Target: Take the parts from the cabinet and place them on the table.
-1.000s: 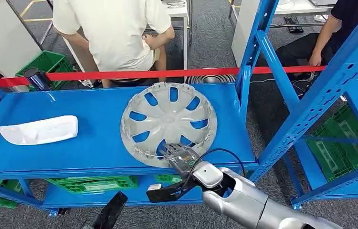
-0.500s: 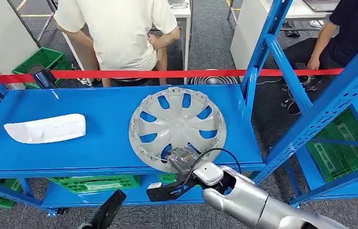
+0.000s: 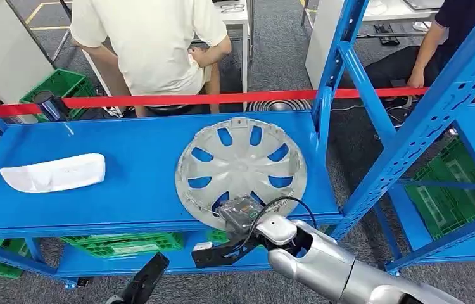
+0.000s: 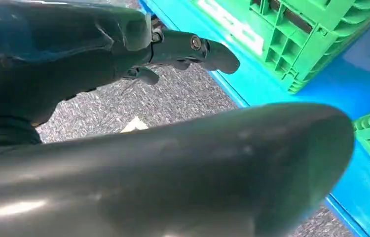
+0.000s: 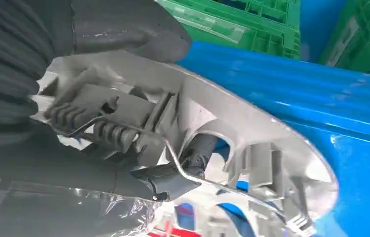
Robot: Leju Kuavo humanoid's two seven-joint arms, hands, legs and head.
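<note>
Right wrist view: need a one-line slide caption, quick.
Right hand grips the rim of the round silver plastic hubcap at the front edge of the blue metal shelf, green plastic crates beyond.

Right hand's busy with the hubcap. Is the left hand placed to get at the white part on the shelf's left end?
Probably yes. The white part lies in the open on the blue shelf, nothing around it. The left hand hangs below the shelf edge holding nothing, so it must rise first. The right hand grips the hubcap.

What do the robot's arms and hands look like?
The right arm is shiny silver and rounded, with a black cable looping over its wrist. The right hand looks wrapped in clear plastic, with a ribbed grey cover. The left hand is dark, glossy, with a small screw.
</note>
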